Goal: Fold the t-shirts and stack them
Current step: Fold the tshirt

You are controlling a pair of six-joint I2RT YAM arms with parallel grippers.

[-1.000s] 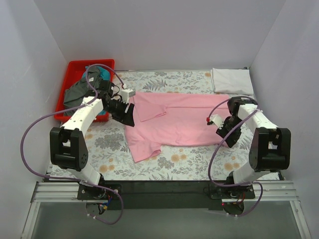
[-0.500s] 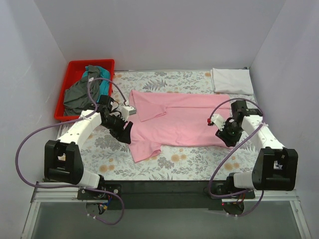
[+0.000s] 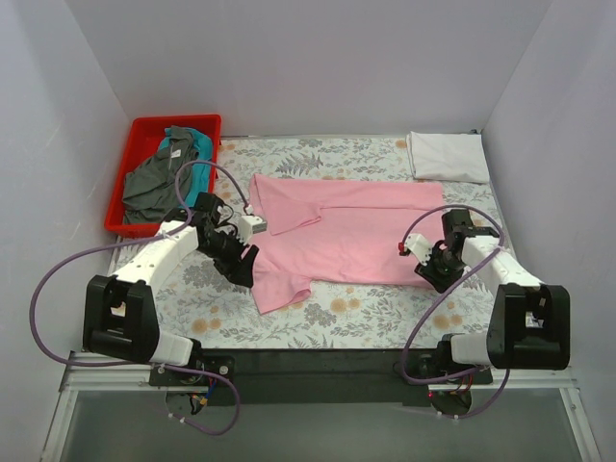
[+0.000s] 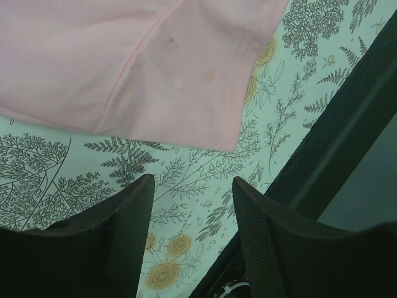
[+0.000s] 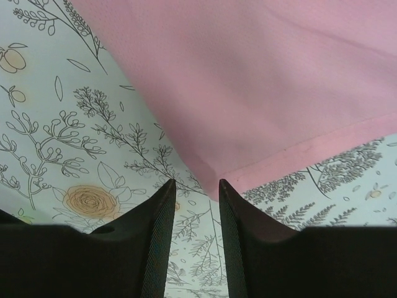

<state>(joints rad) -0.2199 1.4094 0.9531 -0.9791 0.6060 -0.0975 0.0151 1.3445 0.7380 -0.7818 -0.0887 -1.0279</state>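
Observation:
The light pink t-shirt (image 3: 342, 231) lies spread flat across the middle of the floral tablecloth (image 3: 385, 313), one sleeve (image 3: 279, 289) pointing to the near left. My left gripper (image 3: 245, 274) is open and empty, just left of that sleeve; its wrist view shows the sleeve hem (image 4: 186, 93) beyond the fingertips. My right gripper (image 3: 430, 272) is open and empty at the shirt's near right corner (image 5: 214, 183), which lies just beyond its fingertips. A folded white t-shirt (image 3: 447, 156) lies at the far right. The dark grey t-shirt (image 3: 149, 188) and teal t-shirt (image 3: 178, 149) lie in the red bin.
The red plastic bin (image 3: 144, 130) stands at the far left. White walls close in the table on three sides. A black rail (image 3: 318, 361) runs along the near edge, also showing in the left wrist view (image 4: 347, 124).
Both grippers have come down, the left also toward the near side. The left moved from the shirt's far left edge to the near left sleeve; the right came down at the near right corner.

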